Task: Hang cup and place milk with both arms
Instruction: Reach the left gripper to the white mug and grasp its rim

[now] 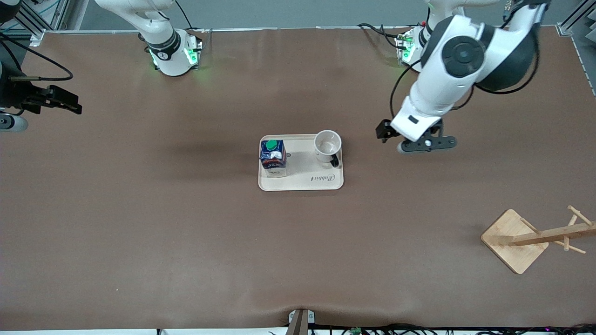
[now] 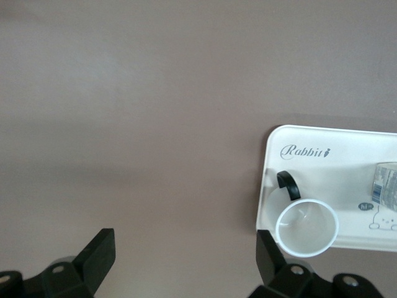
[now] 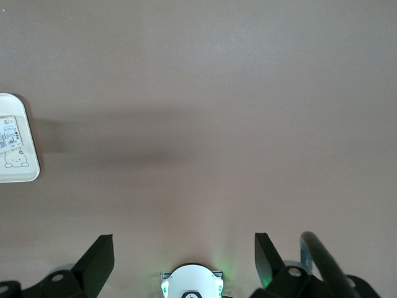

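Note:
The white cup (image 1: 327,144) with a black handle stands upright on the cream tray (image 1: 307,182), at the tray's end toward the left arm. The dark blue milk (image 1: 272,156) with a green cap stands on the tray's end toward the right arm. My left gripper (image 1: 426,145) hangs open and empty over bare table beside the tray, toward the left arm's end. In the left wrist view its gripper (image 2: 184,249) is open, with the cup (image 2: 307,228), the tray (image 2: 310,149) and the milk (image 2: 388,183) off to one side. My right gripper (image 1: 70,104) is open and empty over the right arm's end of the table; its wrist view shows the gripper (image 3: 184,254) open.
A wooden mug rack (image 1: 535,237) with pegs stands on a square base nearer the front camera, at the left arm's end of the table. The brown table (image 1: 186,232) spreads around the tray. The right arm's base (image 3: 192,282) shows in the right wrist view, with a tray corner (image 3: 15,169).

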Available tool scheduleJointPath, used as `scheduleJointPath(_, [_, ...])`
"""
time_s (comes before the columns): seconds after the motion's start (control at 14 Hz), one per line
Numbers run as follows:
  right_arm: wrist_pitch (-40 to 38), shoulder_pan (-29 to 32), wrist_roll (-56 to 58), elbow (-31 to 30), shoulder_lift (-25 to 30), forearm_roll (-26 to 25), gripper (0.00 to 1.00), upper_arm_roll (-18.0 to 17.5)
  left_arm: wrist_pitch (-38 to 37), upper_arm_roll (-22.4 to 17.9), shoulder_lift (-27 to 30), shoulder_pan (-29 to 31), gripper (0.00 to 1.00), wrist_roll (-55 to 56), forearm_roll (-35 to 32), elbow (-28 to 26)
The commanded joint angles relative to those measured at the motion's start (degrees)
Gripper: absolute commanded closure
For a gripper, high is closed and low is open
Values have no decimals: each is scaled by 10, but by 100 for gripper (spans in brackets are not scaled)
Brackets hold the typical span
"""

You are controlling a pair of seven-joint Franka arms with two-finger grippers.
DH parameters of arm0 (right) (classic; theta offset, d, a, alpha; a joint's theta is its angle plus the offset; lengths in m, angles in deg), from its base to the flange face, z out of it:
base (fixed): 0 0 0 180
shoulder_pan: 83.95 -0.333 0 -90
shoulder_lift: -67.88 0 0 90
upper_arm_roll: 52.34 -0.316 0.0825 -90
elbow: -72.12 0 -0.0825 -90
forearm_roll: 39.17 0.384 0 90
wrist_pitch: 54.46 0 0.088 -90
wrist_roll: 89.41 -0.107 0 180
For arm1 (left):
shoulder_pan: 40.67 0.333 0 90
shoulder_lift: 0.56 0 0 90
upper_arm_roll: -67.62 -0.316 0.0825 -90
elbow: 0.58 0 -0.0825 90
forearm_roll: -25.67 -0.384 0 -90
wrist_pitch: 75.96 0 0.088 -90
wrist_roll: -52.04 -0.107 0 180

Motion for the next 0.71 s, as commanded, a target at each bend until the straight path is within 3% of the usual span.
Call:
scheduleJointPath(0.0, [-6, -2, -3, 4, -3, 1, 0, 1, 70, 26, 6, 1, 0, 46, -9, -62])
scheduleJointPath(0.21, [-6, -2, -3, 6, -3, 1, 0, 1, 107, 33, -35, -26, 0, 87, -15, -77])
scheduleJointPath(0.36, [-6, -2, -3, 2, -3, 1, 0, 1, 123, 34, -66, -46, 9, 131, -72, -77])
scheduleJointPath(0.64, [-7, -4, -4, 3, -6, 1, 0, 0, 189, 34, -131, -75, 20, 217, -84, -75])
